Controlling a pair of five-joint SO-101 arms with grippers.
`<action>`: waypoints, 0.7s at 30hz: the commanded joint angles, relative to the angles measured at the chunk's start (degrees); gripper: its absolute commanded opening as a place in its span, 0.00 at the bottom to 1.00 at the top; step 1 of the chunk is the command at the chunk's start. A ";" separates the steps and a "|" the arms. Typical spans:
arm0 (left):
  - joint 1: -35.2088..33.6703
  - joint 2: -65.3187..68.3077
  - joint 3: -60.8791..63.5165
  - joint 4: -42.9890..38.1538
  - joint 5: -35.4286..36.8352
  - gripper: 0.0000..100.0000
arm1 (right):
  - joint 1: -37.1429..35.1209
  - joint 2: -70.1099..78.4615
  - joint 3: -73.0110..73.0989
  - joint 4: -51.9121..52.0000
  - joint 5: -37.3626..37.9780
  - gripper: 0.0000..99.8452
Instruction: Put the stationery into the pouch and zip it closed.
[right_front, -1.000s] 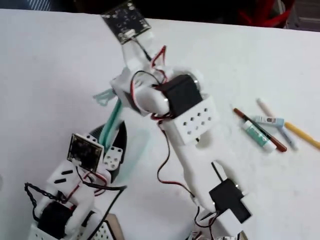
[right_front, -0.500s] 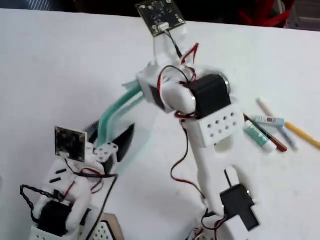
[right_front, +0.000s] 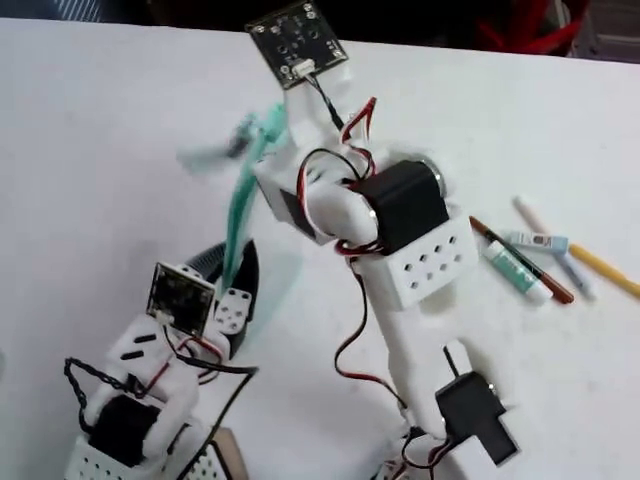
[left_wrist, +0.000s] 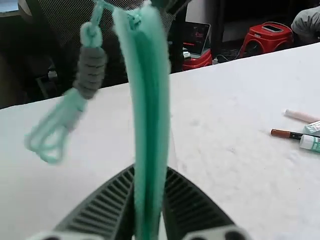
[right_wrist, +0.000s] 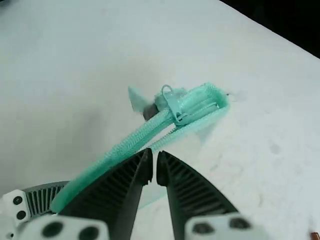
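Pouch (right_front: 240, 210) now stands steeper — left gripper (left_wrist: 149, 175) clamped on its end

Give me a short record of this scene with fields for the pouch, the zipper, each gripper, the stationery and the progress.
pouch: teal pouch, held on edge above the table
left gripper: shut on one end of the pouch
right gripper: at the pouch's zipper edge; grip unclear
zipper: slider near the end away from the left gripper; teeth look parted
stationery: lying grouped on the table, outside the pouch
progress: stationery not yet loaded
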 joint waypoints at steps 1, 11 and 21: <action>0.57 0.66 -0.09 -0.97 -0.62 0.02 | -0.75 -2.51 -0.62 -1.98 -0.53 0.02; 5.76 0.75 0.53 -0.70 -0.79 0.02 | -2.07 -2.77 -2.02 -10.77 -0.53 0.16; 7.16 0.66 1.23 -0.18 -2.81 0.02 | -0.92 2.24 -2.11 -7.16 -0.62 0.17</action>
